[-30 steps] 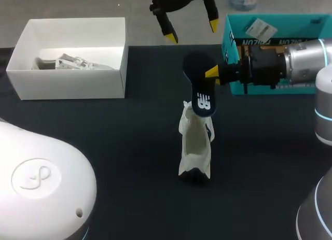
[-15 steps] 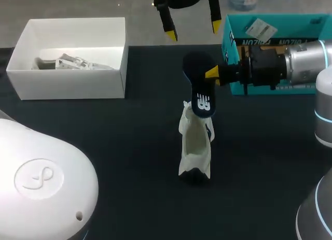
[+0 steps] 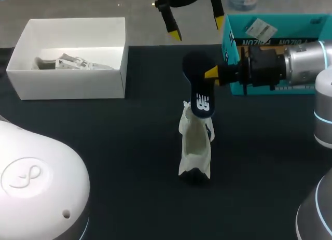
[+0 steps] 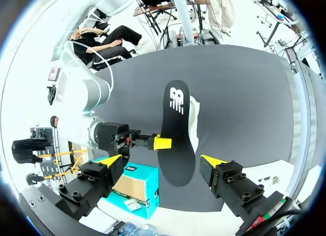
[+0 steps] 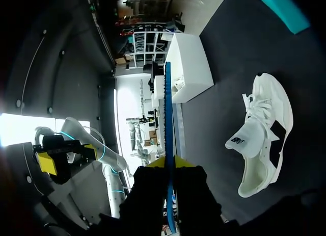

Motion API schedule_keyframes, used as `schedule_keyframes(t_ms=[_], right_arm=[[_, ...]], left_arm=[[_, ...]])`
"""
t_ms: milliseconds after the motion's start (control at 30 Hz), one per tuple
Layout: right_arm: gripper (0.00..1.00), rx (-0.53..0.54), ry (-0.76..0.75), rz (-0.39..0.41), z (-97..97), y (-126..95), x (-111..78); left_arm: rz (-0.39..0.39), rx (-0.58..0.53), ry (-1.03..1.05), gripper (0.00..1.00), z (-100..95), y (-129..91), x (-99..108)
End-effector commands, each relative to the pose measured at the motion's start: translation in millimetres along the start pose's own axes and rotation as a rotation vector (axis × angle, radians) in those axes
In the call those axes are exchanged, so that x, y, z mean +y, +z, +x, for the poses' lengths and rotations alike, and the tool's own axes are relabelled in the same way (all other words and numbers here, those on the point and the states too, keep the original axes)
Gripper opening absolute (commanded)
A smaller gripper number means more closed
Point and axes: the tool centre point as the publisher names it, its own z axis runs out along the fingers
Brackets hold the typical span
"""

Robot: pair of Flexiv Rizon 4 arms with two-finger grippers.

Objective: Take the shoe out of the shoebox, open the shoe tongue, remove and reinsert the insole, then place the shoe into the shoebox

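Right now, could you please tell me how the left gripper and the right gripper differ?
The left gripper is open, its fingers wide apart and empty; the right gripper is shut on the dark insole. The left gripper hangs at the table's far edge, pointing down; the right gripper lies level, coming in sideways just beyond the white shoe. Both have yellow tips.

a dark grey table (image 3: 129, 146), matte and evenly lit, spans nearly the whole scene.
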Motion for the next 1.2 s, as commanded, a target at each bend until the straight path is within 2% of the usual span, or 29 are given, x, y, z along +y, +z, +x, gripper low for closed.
schedule_keyframes(t_ms=[33,300,567,767,1067,1100,1200], right_arm=[[0.0,0.017,-0.004,-0.021,1.3,-7.2,-8.7],[0.0,0.031,-0.019,-0.052,11.8,-26.3,-10.7],[0.0,0.1,-0.013,-0.073,21.1,-36.4,-6.9],[0.0,0.114,0.003,-0.071,24.4,-37.2,-5.5],[0.0,0.14,0.006,-0.063,31.7,-39.8,-5.1],[0.0,0.141,0.006,-0.064,32.7,-40.1,-4.9],[0.0,0.14,0.005,-0.067,34.9,-40.5,-3.8]], left_arm=[[-0.01,-0.281,-0.009,1.0,20.8,16.1,0.5],[-0.038,-0.628,-0.033,1.0,36.0,23.5,2.5],[-0.067,-0.916,0.016,1.0,33.5,27.3,12.0],[-0.067,-1.029,0.065,1.0,28.6,32.6,14.1],[-0.063,-1.075,0.13,1.0,25.5,48.8,13.5],[-0.072,-1.084,0.137,0.94,25.2,51.2,13.5],[-0.081,-1.097,0.147,1.0,21.9,55.6,12.0]])
